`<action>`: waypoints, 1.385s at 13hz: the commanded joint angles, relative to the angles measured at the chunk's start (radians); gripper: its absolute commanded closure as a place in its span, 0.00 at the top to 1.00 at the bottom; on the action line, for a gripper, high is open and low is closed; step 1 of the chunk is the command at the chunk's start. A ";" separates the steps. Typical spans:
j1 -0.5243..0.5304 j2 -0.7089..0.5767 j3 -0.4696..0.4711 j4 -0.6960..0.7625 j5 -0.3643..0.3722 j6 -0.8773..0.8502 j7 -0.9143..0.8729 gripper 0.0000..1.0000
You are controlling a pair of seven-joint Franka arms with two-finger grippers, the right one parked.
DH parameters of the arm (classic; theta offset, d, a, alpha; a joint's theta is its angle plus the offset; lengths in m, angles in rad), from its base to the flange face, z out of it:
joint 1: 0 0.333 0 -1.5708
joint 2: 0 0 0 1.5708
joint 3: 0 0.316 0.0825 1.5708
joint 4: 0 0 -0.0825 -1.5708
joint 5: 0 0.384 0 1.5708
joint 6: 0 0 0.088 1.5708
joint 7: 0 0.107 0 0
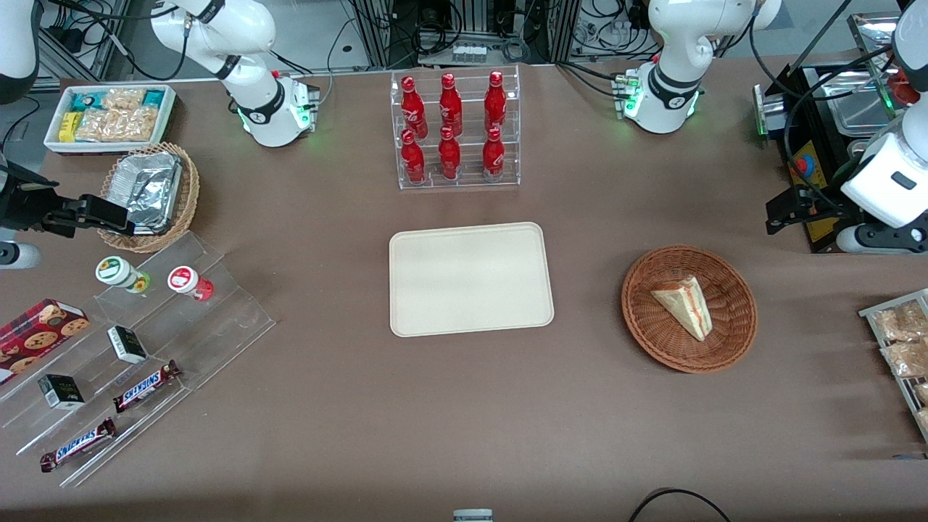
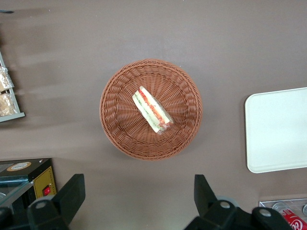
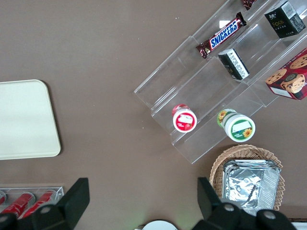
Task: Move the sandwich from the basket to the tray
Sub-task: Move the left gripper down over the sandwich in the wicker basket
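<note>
— Hand (image 2: pixel 134 201) spread wide, holding nothing, high above the desk (image 1: pixel 435 406) just off the basket's (image 2: pixel 115 129) rim. Where's the sandwich (image 2: pixel 152 110)?

— Lying in the basket, near its middle, well apart from the tray (image 1: pixel 471 279).

— Best approach?

— Centre over the wedge, probably turn so the fingers close across its flat bread faces — squeeze gently; it looks soft.
</note>
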 commanded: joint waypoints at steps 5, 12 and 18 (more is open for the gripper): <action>0.019 0.008 -0.018 -0.058 0.002 0.027 -0.015 1.00; 0.015 -0.004 -0.019 -0.352 -0.001 0.348 -0.298 1.00; 0.010 0.024 -0.056 -0.552 0.003 0.644 -0.565 1.00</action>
